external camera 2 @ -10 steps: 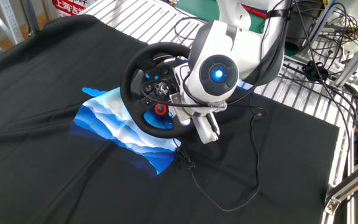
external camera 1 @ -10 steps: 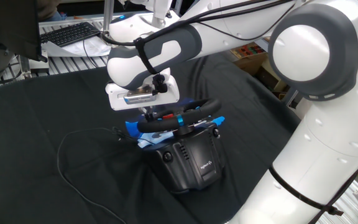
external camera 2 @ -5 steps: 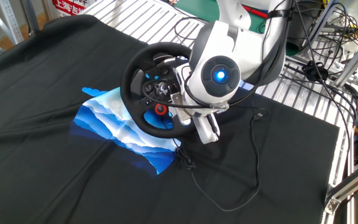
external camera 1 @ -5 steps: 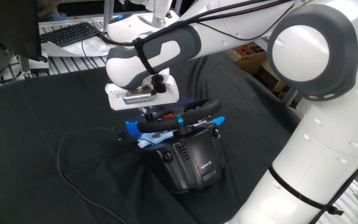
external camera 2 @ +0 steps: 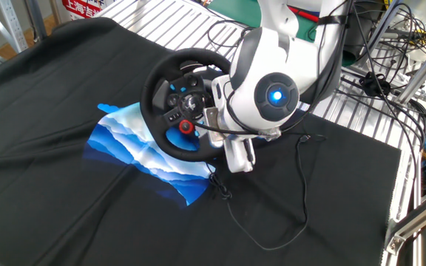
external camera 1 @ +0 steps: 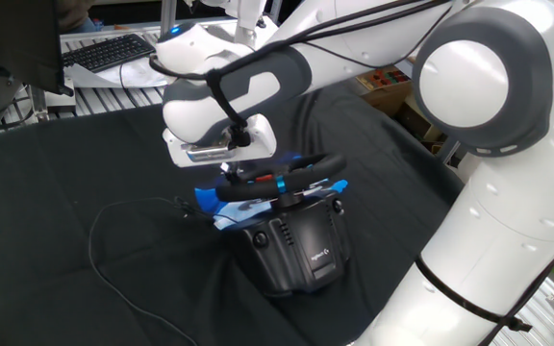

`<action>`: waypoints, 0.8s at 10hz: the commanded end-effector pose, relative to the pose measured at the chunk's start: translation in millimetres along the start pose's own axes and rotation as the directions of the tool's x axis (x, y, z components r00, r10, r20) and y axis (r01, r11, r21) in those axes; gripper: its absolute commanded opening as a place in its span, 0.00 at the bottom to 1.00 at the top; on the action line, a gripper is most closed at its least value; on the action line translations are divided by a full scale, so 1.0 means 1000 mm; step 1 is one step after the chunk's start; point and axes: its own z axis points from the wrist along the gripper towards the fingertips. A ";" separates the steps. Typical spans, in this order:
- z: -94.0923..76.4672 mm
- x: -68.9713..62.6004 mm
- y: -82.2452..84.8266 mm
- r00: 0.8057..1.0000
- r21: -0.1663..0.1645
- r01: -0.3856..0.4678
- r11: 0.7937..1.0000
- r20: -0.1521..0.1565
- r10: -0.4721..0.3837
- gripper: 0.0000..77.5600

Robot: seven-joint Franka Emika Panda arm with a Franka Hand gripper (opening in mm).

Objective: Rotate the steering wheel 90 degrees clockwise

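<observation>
One open box of small things showing behind table. One steering wheel (external camera 2: 170,103) sitting tilted on one boxy black base (external camera 1: 294,252), over black cloth (external camera 1: 85,279) on table. One blue patterned sheet (external camera 2: 135,151) lying under wheel. One gripper (external camera 1: 236,175) pressing in at wheel rim; fingers shut. One thin black cable (external camera 2: 272,229) trailing across cloth.

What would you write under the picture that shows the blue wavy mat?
Robot gripper at the steering wheel rim, above a blue wavy mat.

Black-rimmed steering wheel (external camera 2: 170,111); tilted on base
</observation>
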 end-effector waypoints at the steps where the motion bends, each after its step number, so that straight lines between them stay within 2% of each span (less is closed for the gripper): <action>1: 0.002 -0.008 -0.004 0.999 0.021 -0.045 0.999 0.014 0.045 0.02; 2: 0.000 -0.008 -0.005 1.000 0.010 -0.030 1.000 0.000 0.030 0.02; 4: -0.003 -0.005 -0.004 0.999 -0.033 0.008 0.999 -0.040 -0.009 0.02; 5: -0.011 0.001 -0.004 0.993 -0.114 0.040 0.993 -0.102 -0.052 0.02; 6: -0.023 0.009 -0.003 0.984 -0.165 0.074 0.983 -0.146 -0.098 0.02; 7: -0.038 0.019 -0.003 0.974 -0.190 0.119 0.975 -0.171 -0.152 0.02; 8: -0.053 0.028 -0.006 0.959 -0.213 0.191 0.958 -0.167 -0.228 0.02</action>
